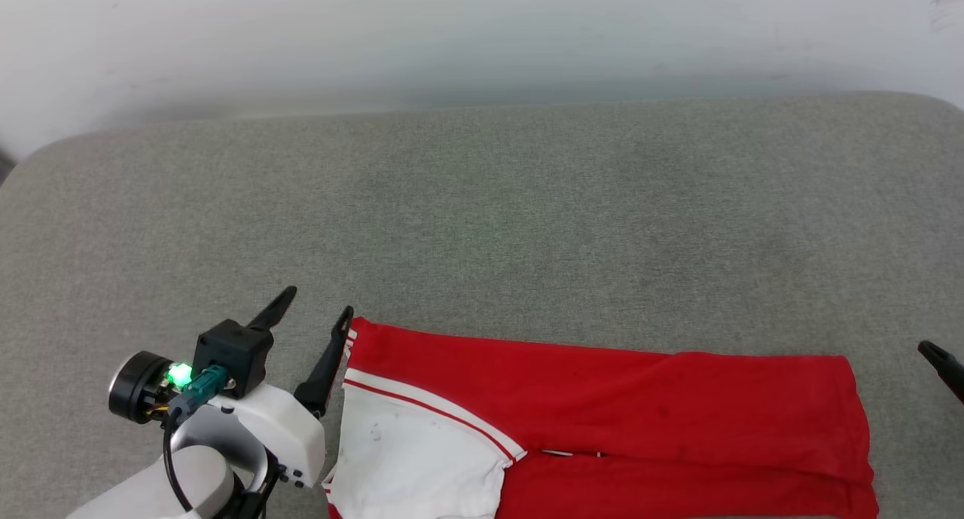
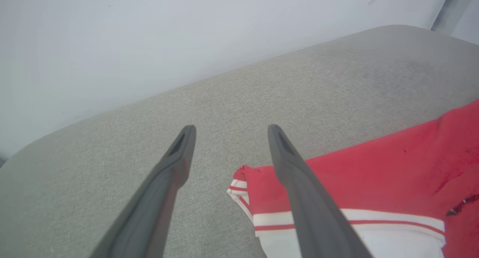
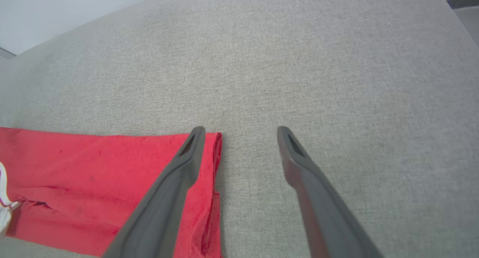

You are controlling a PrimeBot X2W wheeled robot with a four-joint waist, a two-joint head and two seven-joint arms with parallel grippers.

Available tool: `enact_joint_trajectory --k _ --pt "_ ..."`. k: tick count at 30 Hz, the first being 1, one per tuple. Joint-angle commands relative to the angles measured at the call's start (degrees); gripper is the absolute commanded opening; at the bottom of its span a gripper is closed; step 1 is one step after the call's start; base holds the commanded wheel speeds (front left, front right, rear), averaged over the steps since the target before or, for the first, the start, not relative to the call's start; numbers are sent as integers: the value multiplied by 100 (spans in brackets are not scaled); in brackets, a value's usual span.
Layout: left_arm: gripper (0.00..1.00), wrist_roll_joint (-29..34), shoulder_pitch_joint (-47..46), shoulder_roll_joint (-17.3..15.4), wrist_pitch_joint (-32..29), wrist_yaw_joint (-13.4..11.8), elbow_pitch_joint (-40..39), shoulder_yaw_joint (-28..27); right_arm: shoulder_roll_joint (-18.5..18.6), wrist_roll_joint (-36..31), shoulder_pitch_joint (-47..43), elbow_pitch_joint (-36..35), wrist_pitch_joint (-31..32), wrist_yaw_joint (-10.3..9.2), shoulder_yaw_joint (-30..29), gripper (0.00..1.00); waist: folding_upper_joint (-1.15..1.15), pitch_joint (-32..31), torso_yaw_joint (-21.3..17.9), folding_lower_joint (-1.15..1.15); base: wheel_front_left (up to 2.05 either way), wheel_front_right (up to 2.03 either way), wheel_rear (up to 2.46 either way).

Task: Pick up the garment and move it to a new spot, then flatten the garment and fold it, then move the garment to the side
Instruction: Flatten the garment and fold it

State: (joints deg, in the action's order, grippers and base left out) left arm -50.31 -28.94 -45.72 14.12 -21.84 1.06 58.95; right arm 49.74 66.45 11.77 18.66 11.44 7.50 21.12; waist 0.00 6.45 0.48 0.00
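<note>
Red garment (image 1: 602, 398), folded into a long strip, lies flat on grey fabric surface (image 1: 527, 203), white sleeve at its L end. L gripper (image 1: 318, 302) fingers apart, just beside sleeve-end corner. R gripper (image 3: 241, 132) fingers apart over opposite corner. Neither grips cloth.

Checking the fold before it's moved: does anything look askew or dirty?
The garment lies in a fairly straight folded strip on the grey surface. Small dark specks mark its white sleeve and red cloth; nothing else stands out.
</note>
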Motion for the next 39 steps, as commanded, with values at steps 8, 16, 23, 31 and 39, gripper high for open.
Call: enact_joint_trajectory --k 8,16,23,31,39 --pt "100 988 597 505 113 -482 -123 -1177 -460 266 -325 305 327 -2 -223 100 0 178 133 0 0 0 0" --pt "100 2055 1508 1261 112 -444 -370 -2619 -916 436 -364 494 755 -2 -57 100 0 321 222 0 0 0 0" --pt "100 2875 2177 1932 113 -185 -438 -3642 -1330 714 -410 453 1412 -2 396 100 0 391 251 0 0 0 0" --pt "100 3736 2663 2680 113 101 -569 -4535 -1552 711 -257 393 1410 -1 671 41 0 413 230 0 0 0 0" --pt "100 4436 2989 3155 113 427 -596 -5003 -1319 554 10 527 1023 -2 609 0 0 319 226 0 0 0 0"
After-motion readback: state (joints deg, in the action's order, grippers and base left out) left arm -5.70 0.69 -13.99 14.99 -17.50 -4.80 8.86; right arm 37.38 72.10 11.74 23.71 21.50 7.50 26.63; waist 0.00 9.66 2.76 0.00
